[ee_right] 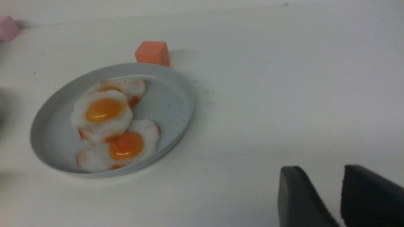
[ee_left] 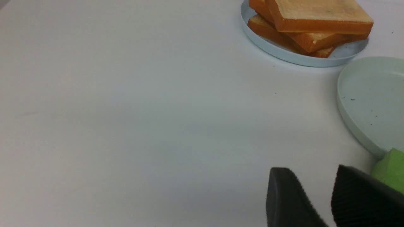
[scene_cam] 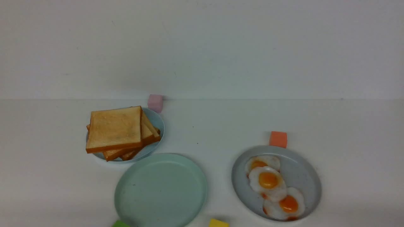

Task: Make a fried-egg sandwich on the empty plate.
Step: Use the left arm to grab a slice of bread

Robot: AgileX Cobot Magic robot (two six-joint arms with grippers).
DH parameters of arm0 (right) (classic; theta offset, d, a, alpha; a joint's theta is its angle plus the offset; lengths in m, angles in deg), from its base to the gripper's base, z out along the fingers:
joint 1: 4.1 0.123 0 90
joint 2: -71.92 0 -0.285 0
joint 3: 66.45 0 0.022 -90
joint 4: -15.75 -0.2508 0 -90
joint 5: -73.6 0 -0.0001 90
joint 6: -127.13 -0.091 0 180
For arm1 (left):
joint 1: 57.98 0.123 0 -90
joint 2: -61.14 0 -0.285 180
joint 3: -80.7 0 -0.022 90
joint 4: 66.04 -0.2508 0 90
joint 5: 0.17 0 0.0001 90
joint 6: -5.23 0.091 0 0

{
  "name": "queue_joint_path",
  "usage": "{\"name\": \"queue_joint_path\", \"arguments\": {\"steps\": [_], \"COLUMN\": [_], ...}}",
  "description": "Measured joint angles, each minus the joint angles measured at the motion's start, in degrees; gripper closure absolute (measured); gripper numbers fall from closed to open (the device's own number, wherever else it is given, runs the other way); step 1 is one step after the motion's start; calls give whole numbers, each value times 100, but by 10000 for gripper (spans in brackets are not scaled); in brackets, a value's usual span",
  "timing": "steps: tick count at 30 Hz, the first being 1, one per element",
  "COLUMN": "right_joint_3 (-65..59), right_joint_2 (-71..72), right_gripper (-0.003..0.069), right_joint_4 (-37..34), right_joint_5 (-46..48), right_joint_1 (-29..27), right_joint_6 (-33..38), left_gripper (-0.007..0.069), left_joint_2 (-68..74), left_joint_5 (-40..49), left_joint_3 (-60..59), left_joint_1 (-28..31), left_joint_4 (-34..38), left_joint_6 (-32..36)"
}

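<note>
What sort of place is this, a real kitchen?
Probably a test bench rather than a kitchen: a bare white table against a blank wall, toy-looking toast slices and fried eggs, plus an orange cube and a pink cube.

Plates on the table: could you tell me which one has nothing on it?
The mint-green plate, bare; the pale blue plate holds toast slices, the grey plate holds fried eggs.

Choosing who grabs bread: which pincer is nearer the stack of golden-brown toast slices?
Left. The left pincer sits by the green block, toast stack just past the mint-green plate; right pincer sits to the near right of the grey egg plate.
</note>
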Motion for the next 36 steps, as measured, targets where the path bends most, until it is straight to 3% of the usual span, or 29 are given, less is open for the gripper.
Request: {"name": "queue_joint_path", "arguments": {"steps": [22,30,36], "right_joint_3": [0,0,-13], "right_joint_2": [0,0,0], "right_gripper": [419,419,419], "right_joint_4": [0,-50,-55], "right_joint_5": [0,0,-98], "right_joint_1": [0,0,0], "right_joint_6": [0,0,0], "left_gripper": [386,386,386], "left_joint_2": [0,0,0], "left_joint_5": [0,39,45], "left_joint_3": [0,-5,-5], "left_joint_1": [0,0,0], "left_joint_4": [-23,-942,-1094], "left_joint_6": [0,23,23]}}
